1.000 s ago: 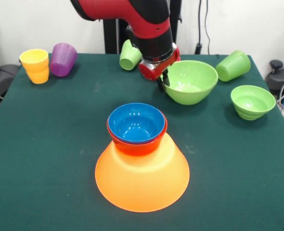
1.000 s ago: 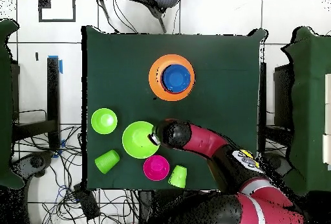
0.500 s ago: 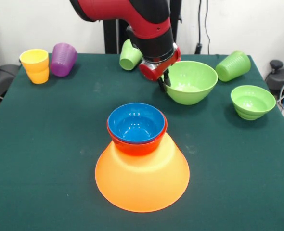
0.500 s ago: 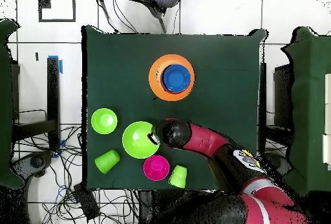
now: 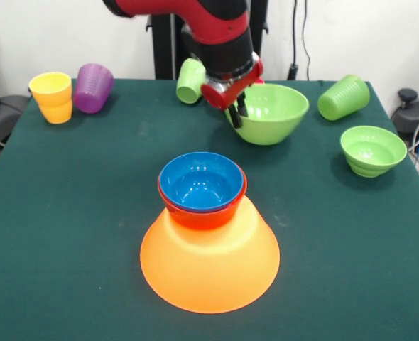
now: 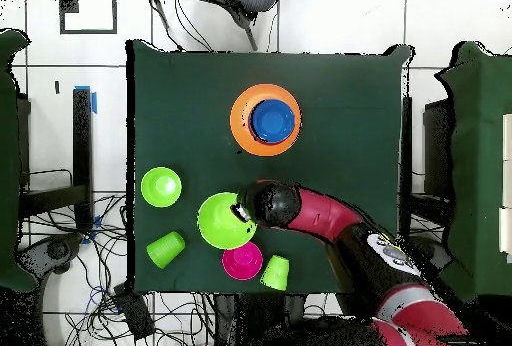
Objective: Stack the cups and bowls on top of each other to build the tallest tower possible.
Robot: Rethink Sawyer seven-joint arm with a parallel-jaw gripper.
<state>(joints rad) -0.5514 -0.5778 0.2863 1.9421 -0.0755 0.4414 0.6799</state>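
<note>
Dark green surface (image 5: 67, 213) before a white wall, over pale floor tiles with cables. The pincer (image 5: 235, 112) is clamped on the near rim of the large light green bowl (image 5: 270, 114), held tilted above the surface, behind the tower (image 5: 206, 234) of orange, red-orange and blue bowls.

No legible txt, labels, nos. or signs anywhere.

The arm (image 5: 209, 28) hides the pink bowl (image 6: 242, 260) in the front view. The large light green bowl (image 6: 224, 220) overlaps that pink bowl from overhead. The red-orange bowl (image 5: 202, 213) shows its rim and outer side under the blue bowl (image 5: 201, 181).
</note>
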